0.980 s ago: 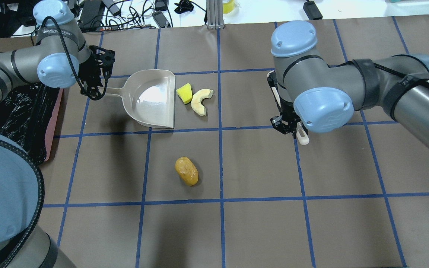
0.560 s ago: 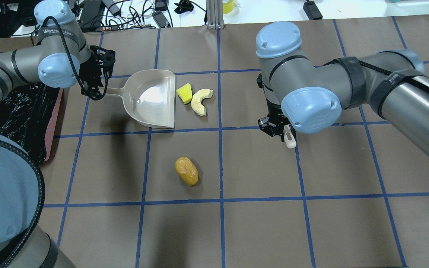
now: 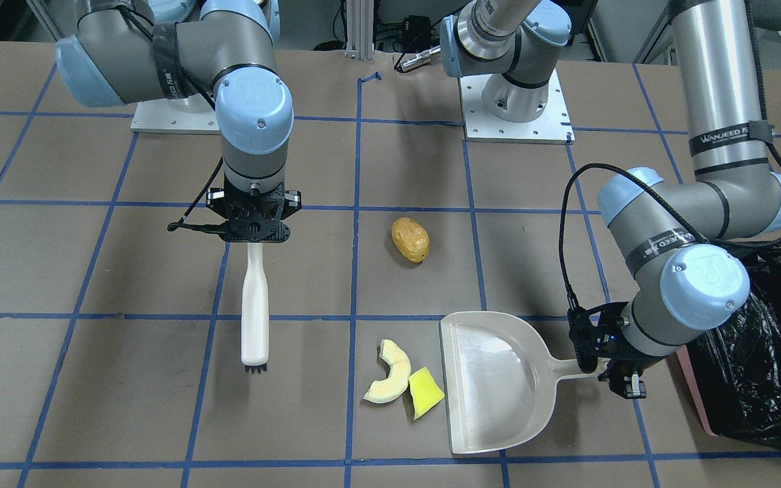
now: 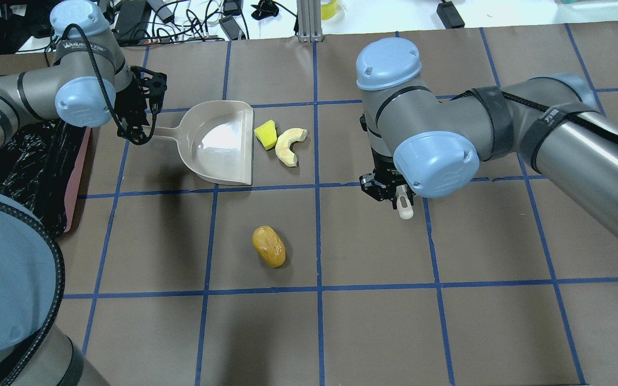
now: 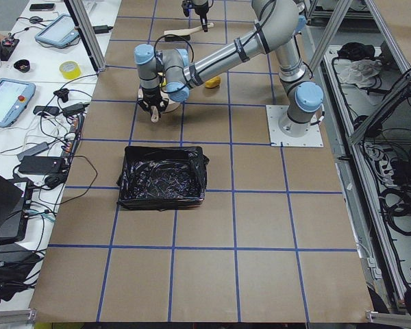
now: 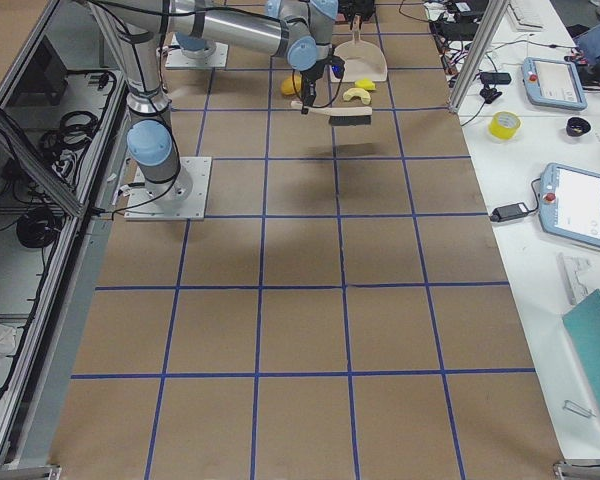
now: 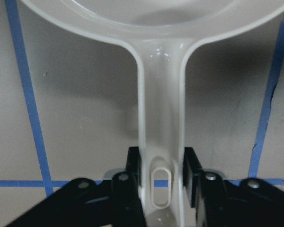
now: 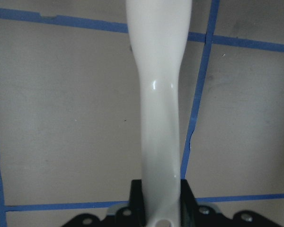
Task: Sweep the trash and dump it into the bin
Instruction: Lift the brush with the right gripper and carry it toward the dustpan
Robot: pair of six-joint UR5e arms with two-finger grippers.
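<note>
The golden-brown lump (image 4: 269,246) lies alone on the table. The pale rind slice (image 4: 289,146) and the yellow wedge (image 4: 266,134) lie just off the open lip of a beige dustpan (image 4: 218,142). My left gripper (image 4: 141,124) is shut on the dustpan's handle (image 7: 161,118). My right gripper (image 3: 253,234) is shut on the handle of a white brush (image 3: 255,312) and holds it above the table, to the right of the trash in the overhead view. The pink bin (image 4: 78,177) with its black bag sits at the far left, beside my left arm.
The table is brown paper with a blue tape grid (image 4: 317,187). Cables and adapters (image 4: 191,16) lie beyond the far edge. The arm bases (image 3: 516,102) stand behind the work area.
My right arm has moved left in the overhead view, carrying the brush closer to the trash. The left gripper, dustpan and scraps have not moved.
</note>
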